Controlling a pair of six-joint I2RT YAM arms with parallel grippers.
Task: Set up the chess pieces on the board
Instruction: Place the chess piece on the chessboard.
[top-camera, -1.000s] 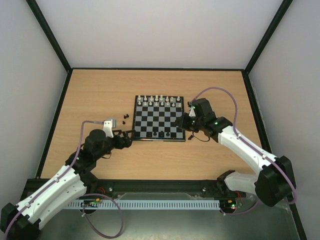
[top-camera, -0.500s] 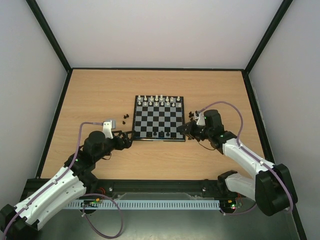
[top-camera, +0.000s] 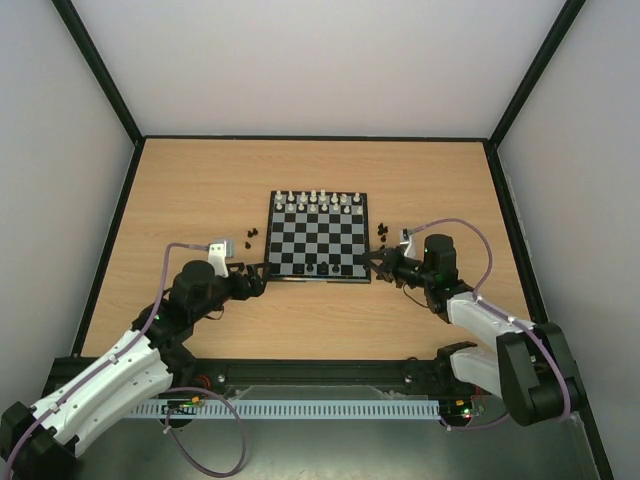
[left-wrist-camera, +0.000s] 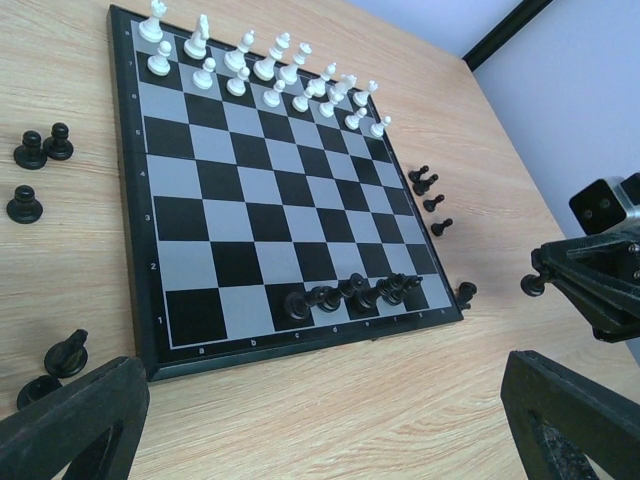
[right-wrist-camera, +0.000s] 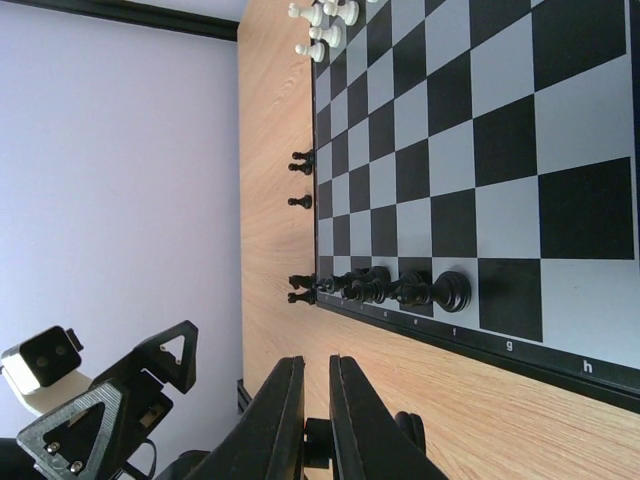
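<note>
The pale wooden table (top-camera: 200, 190) bears the black-and-grey checked chessboard (top-camera: 318, 240). The left claw (top-camera: 252, 276) gapes wide and empty at its near-left corner. The right claw (right-wrist-camera: 317, 400) pinches a tiny black piece (left-wrist-camera: 533, 285) off the near-right corner. Setting it down could topple the tightly bunched black chess pieces (left-wrist-camera: 350, 292) on the near rank.

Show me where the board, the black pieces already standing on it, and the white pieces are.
board (left-wrist-camera: 262, 187): left wrist view, a bare square near its middle.
black pieces (left-wrist-camera: 368, 296): left wrist view, one piece mid-row on the near edge.
white pieces (left-wrist-camera: 272, 94): left wrist view, a pawn mid-row at the far side.
</note>
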